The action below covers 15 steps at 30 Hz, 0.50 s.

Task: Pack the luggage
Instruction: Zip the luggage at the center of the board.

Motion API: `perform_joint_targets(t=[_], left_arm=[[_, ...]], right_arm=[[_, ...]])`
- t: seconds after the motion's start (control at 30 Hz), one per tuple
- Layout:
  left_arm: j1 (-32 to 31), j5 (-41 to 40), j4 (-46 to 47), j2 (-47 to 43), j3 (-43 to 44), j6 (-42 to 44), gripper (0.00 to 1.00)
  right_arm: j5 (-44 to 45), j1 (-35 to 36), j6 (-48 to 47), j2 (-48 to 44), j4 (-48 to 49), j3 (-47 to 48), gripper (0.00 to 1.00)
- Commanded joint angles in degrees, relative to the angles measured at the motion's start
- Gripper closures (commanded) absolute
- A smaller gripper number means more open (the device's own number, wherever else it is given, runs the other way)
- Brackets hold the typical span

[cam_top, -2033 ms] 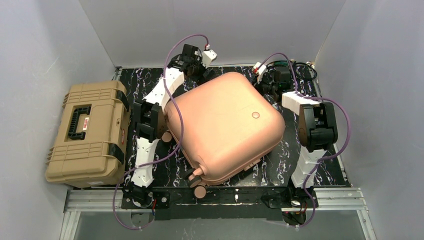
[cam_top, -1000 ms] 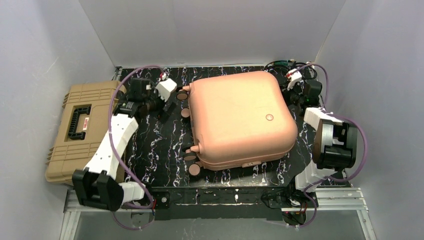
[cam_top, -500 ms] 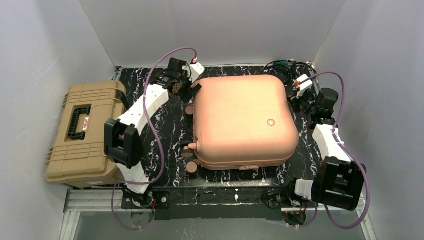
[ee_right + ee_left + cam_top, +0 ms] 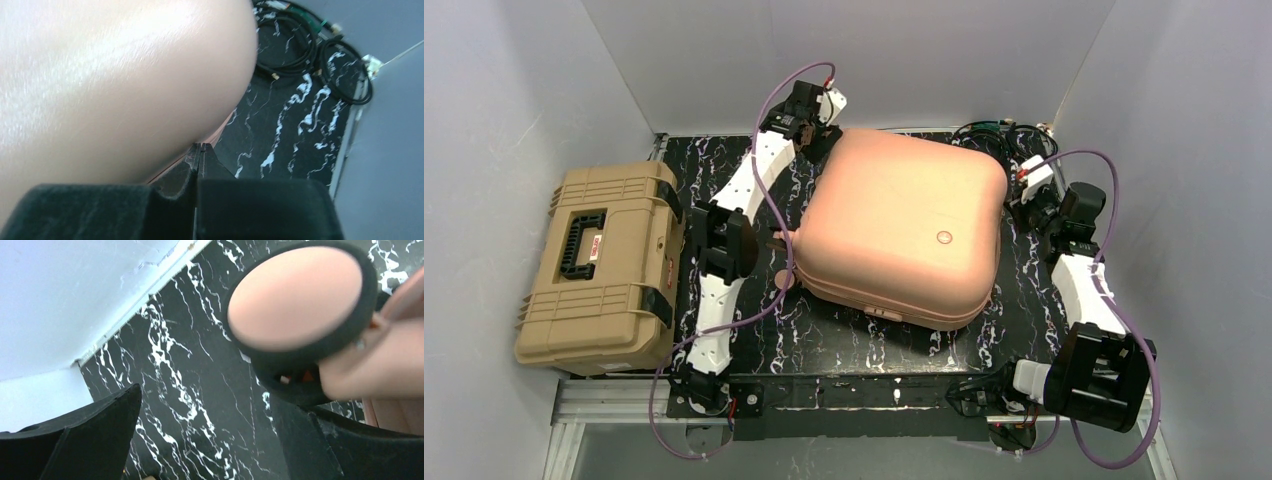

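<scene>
The closed suitcase (image 4: 899,225), laid askew on the counter (image 4: 864,345) between the released left hand (image 4: 210,440) by a wheel (image 4: 300,305) and the clenched right hand (image 4: 200,150) at its shell, could be spun aside if pushed unevenly.

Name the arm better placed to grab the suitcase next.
Left, probably: the left claw is open with a wheel just ahead. The right claw is shut, tip at the suitcase.
</scene>
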Motion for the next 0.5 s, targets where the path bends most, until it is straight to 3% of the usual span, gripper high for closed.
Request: perform_joint_targets(t=[0.0, 0.13, 0.23, 0.47], left_arm=[[-0.6, 0.6, -2.1, -7.0, -1.9, -2.6, 0.02], [0.6, 6.1, 1.1, -20.9, -18.7, -5.4, 0.02], [1.2, 9.5, 1.3, -30.7, -27.3, -5.1, 0.02], [3.0, 17.7, -1.9, -47.9, -38.6, -3.3, 0.02]], right_arm=[[-4.4, 0.9, -1.4, -2.5, -3.9, -1.7, 0.99], [-7.3, 0.9, -1.9, -3.0, -5.1, -2.1, 0.99], [-14.8, 1.0, -4.2, -2.7, -10.4, -1.2, 0.99], [-21.3, 4.1, -7.3, -5.6, -15.0, -2.8, 0.99]])
